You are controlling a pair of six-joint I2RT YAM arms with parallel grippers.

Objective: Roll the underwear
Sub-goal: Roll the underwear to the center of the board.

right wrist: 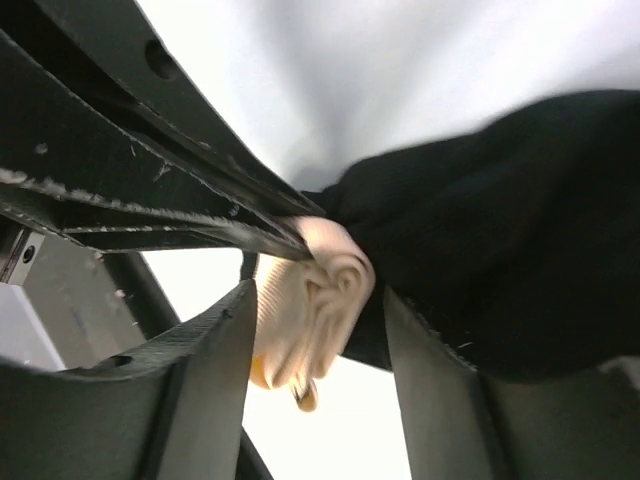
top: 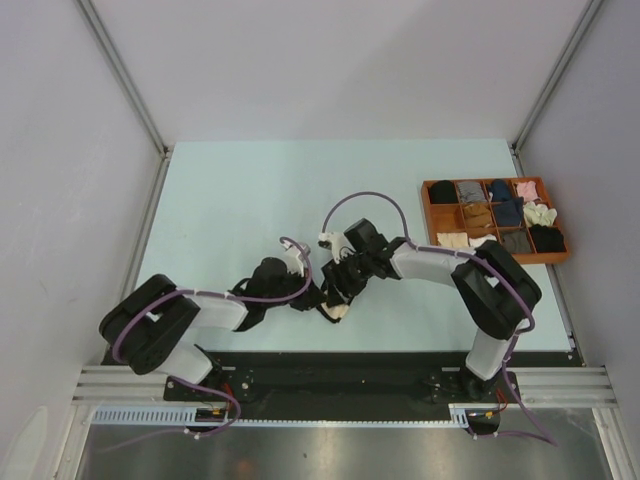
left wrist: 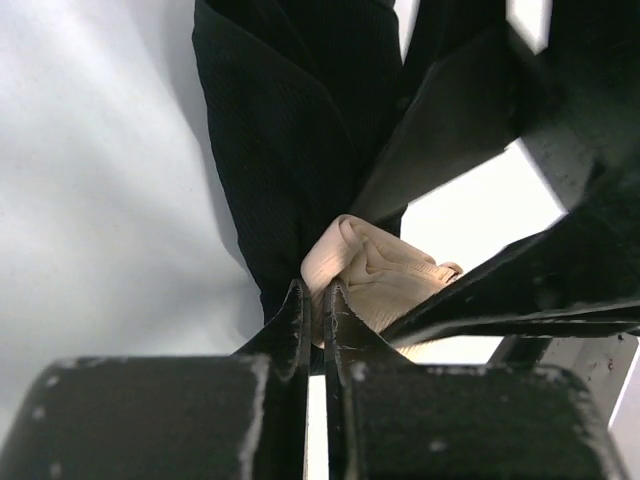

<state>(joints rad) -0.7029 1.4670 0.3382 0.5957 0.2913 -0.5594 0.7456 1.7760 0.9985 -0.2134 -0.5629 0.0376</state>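
The black underwear [top: 330, 293] is bunched up between the two grippers near the table's front middle. Its pale beige waistband [left wrist: 385, 268] is gathered into a wad. My left gripper [left wrist: 315, 292] is shut on the edge of that waistband, and the black cloth [left wrist: 290, 130] trails beyond it. My right gripper [right wrist: 318, 298] stands open, one finger on each side of the waistband [right wrist: 310, 285] and black fabric [right wrist: 500, 230]. In the top view the left gripper [top: 306, 300] and right gripper [top: 342, 284] meet at the bundle.
An orange divided tray [top: 425, 207] sits at the table's right side, with several rolled garments in its compartments. Aluminium frame posts and grey walls enclose the table. The right gripper's dark fingers [left wrist: 470, 120] cross the left wrist view.
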